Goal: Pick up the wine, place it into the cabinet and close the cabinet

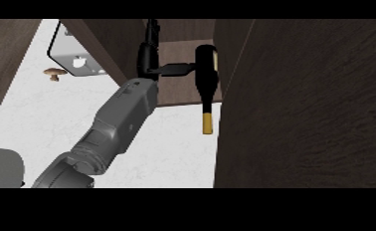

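Far left: dark wood panel along the frame edge, white counter beside it. Small brown mushroom sits on the counter, near a white plate-like object with a dark rim; can't make out what that object is.

Centre: one grey forearm comes up from the lower left, ending in a black hand at the cabinet opening. Can't tell from the view which arm it is; it enters from the left side. Hand is upright, one finger or thumb sticking out sideways to the right and touching the wine bottle. Rest of the fingers are edge-on, so can't tell whether they're apart or curled.

Wine bottle: dark body, gold-capped neck pointing down toward the viewer. Body lies on the cabinet shelf, neck overhangs the shelf front edge, above the counter.

Right: open cabinet door, dark wood, fills the right side, just beside the bottle.
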Controlling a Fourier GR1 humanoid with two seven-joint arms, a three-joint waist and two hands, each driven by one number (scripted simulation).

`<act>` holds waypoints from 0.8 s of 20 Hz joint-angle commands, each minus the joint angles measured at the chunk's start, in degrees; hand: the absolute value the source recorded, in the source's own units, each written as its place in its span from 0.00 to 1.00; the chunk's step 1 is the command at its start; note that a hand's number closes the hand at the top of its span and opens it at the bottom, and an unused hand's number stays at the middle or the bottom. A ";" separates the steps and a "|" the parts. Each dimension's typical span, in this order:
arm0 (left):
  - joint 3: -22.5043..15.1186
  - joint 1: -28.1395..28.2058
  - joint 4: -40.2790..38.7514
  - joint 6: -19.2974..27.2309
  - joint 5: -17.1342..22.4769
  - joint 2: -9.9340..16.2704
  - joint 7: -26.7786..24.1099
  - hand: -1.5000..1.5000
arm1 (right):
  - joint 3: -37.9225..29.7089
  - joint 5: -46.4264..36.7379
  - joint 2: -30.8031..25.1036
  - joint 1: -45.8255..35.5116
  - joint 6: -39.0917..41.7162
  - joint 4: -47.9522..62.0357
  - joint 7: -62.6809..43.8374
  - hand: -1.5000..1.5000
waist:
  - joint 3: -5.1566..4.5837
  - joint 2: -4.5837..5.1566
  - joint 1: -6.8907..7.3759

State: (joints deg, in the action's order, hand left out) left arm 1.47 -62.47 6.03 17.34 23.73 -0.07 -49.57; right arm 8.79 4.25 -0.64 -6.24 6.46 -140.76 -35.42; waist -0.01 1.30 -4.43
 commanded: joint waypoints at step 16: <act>-9.28 8.92 6.97 -4.95 11.30 0.06 0.31 0.00 | -2.53 3.28 -0.35 -2.87 -1.92 -0.81 -3.03 0.00 | -0.01 -1.15 1.48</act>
State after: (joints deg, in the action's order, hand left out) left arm -5.09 -58.64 11.04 12.92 32.65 -0.09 -49.16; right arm 9.38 4.33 -0.39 -8.43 4.75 -140.33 -37.47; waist -0.02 0.38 -4.43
